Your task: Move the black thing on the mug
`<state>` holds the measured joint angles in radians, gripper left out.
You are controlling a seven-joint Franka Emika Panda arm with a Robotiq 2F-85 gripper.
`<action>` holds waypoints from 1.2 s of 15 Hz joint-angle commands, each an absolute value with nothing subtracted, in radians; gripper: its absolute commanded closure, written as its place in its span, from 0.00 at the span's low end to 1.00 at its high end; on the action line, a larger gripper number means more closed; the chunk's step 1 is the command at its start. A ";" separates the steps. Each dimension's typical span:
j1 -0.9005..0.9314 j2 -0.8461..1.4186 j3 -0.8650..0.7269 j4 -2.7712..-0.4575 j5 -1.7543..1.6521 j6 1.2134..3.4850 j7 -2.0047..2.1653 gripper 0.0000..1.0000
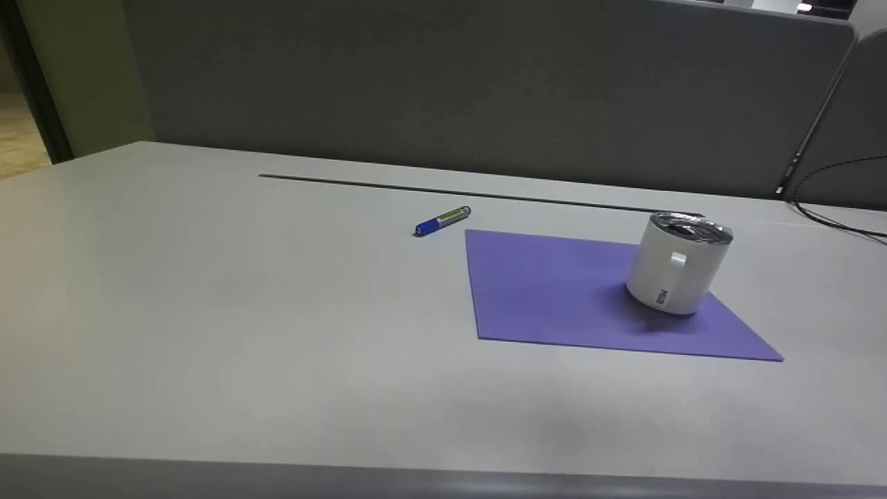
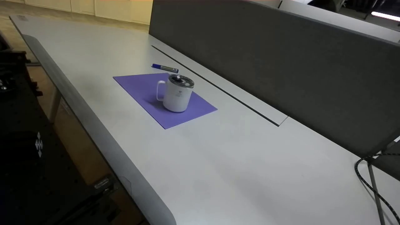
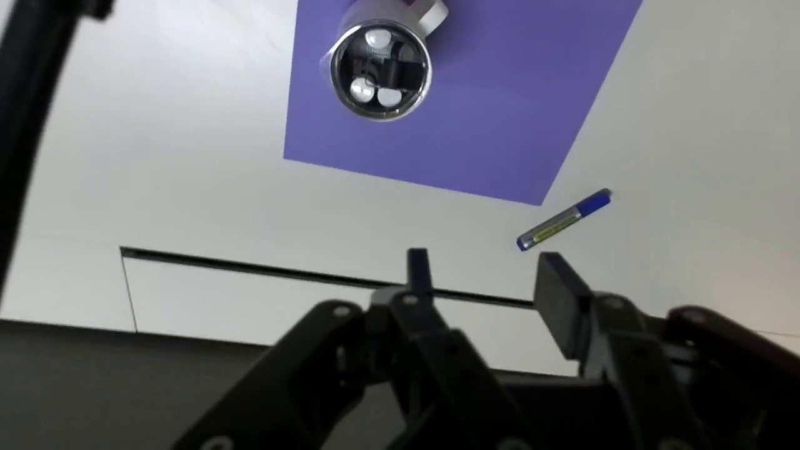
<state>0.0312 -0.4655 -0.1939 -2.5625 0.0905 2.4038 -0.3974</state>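
With the gripper [image 3: 487,284] spread and unladen, the dark lid [image 1: 691,229] should be centred on before the mug [image 2: 178,96] is neared.

Smooth mug [image 1: 657,272], glossy plastic-looking lid [image 1: 691,228] — matt purple sheet [image 1: 540,291], dull cloth-like partition [image 1: 443,90]

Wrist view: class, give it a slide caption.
Open pincer, lidded mug on a purple mat, blue-capped marker beside the mat.
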 commanded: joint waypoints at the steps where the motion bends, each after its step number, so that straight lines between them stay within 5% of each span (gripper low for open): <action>1: 0.048 -0.302 -0.212 -2.600 0.138 2.566 -0.426 0.81; 4: 0.037 -0.170 -0.195 -2.591 0.149 2.624 -0.417 1.00; 6: 0.022 -0.207 -0.181 -2.616 0.139 2.619 -0.421 0.91; 7: 0.020 -0.196 -0.177 -2.614 0.139 2.622 -0.421 0.99; 18: 0.024 -0.106 -0.180 -2.590 0.163 2.668 -0.422 1.00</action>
<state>0.0311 -0.1869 -0.1890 -2.6156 0.1360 2.6463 -0.4189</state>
